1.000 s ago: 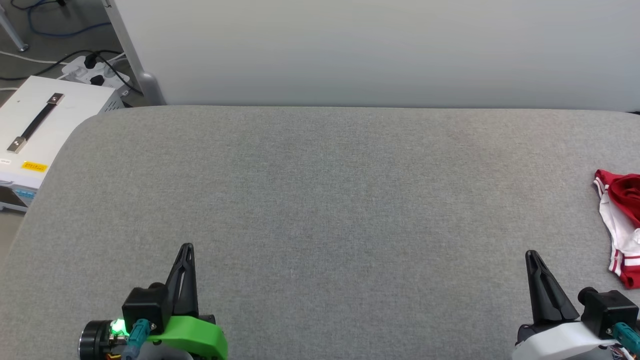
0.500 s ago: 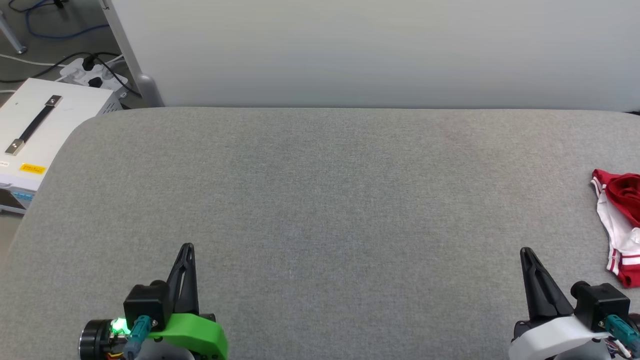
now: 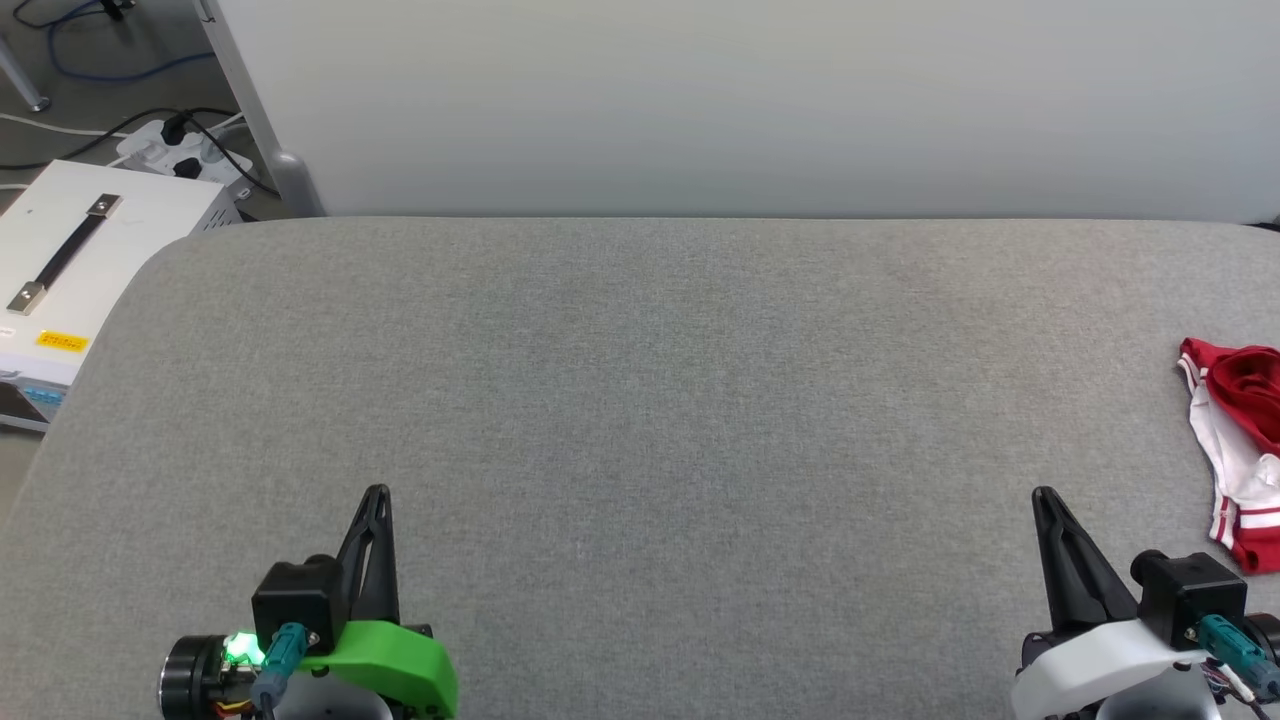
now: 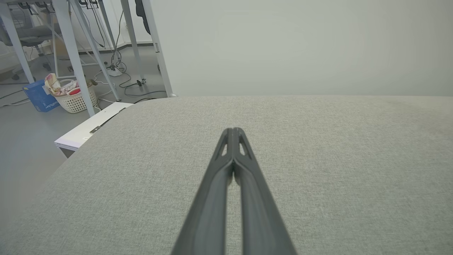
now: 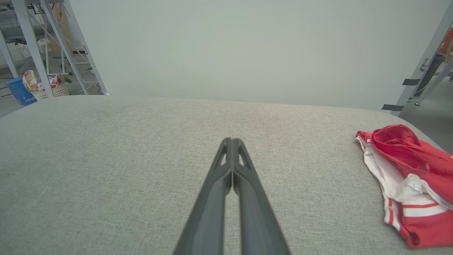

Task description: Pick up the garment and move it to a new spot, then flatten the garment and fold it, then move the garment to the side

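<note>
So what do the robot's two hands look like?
The left gripper and right gripper have long black pointy fingers with cut-out holes. The left wears a green shell with a glowing green light, the right a white shell. Each has a teal plug.

You will find the garment [image 3: 1232, 440] on the surface [image 3: 640, 380] at its far right edge, to the right of and beyond the fingers of the right gripper [image 3: 1045, 496]. The left gripper [image 3: 376, 494] sits near left, well apart from the garment. A panel [image 3: 700, 100] stands behind the surface. A case [image 3: 90, 260] sits off its far left corner.
</note>
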